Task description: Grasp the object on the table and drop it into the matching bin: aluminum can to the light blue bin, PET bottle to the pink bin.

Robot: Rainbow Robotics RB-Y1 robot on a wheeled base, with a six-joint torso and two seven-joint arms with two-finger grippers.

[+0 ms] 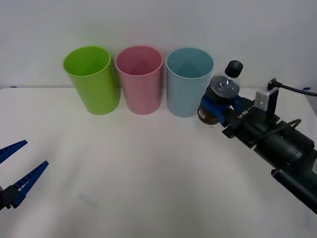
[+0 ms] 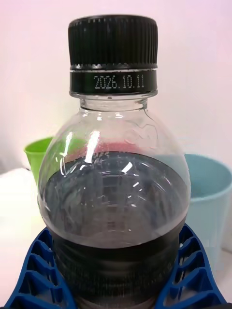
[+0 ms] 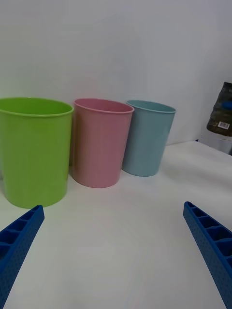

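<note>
Left end effector [image 1: 19, 171] is idling wide open low over the surface [image 1: 148, 173]; right end effector [image 1: 220, 106] is gripping the bottle [image 1: 222, 94] beside the blue bin [image 1: 188, 82].

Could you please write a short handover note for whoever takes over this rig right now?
Right gripper: shut on the PET bottle, held off the table just right of the light blue bin.
Left gripper: open, idle at the table's near left.
Pink bin: centre of the row, between the lime green bin and the blue one.
Done: bottle grasped.
Left: carry it over the pink bin and release.
</note>
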